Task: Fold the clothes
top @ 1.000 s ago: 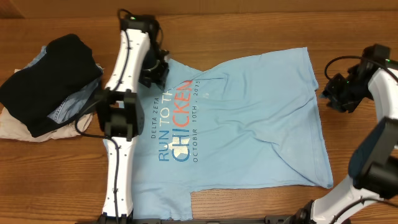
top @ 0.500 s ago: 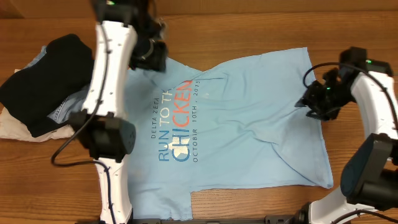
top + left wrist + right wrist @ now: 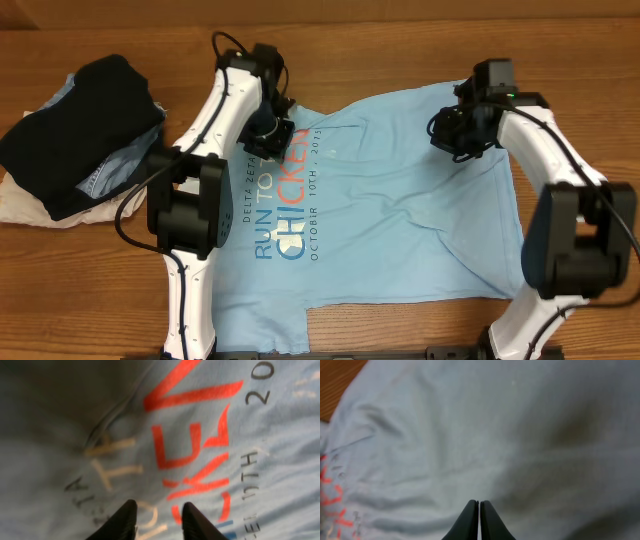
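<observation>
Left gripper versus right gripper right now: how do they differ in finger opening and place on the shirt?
The left gripper has its fingers apart, with fabric showing between them; the right gripper has its fingers pressed together. The left gripper is over the orange and white lettering; the right gripper is over plain fabric away from the print. Both are over the light blue T-shirt.
</observation>
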